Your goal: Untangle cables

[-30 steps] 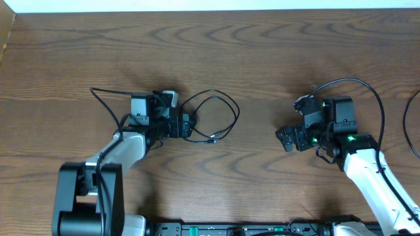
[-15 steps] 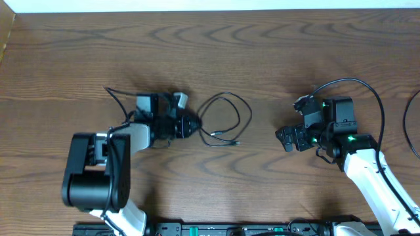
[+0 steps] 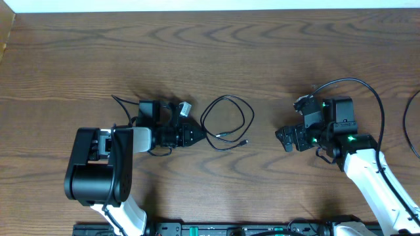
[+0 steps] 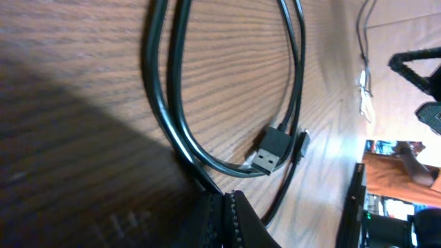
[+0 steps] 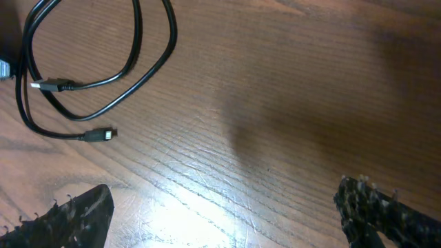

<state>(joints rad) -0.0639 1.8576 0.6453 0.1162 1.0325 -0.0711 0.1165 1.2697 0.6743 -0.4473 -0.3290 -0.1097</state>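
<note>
left gripper [image 4: 224,201] clenched on black cable [image 4: 271,150]; right gripper [image 3: 285,139] released, well apart from it

we get overhead looking straight down on the table [image 3: 262,52] from well above, with both arms entering at the bottom edge. left wrist sits very low and close, rolled sideways, and looks past the left gripper [image 4: 224,207] tips along the wood at the black cable [image 4: 272,148]. right wrist looks down from higher up, with the right gripper [image 5: 227,210] fingers in the bottom corners and the cable at top left. we find that cable loop in all three views.
</note>
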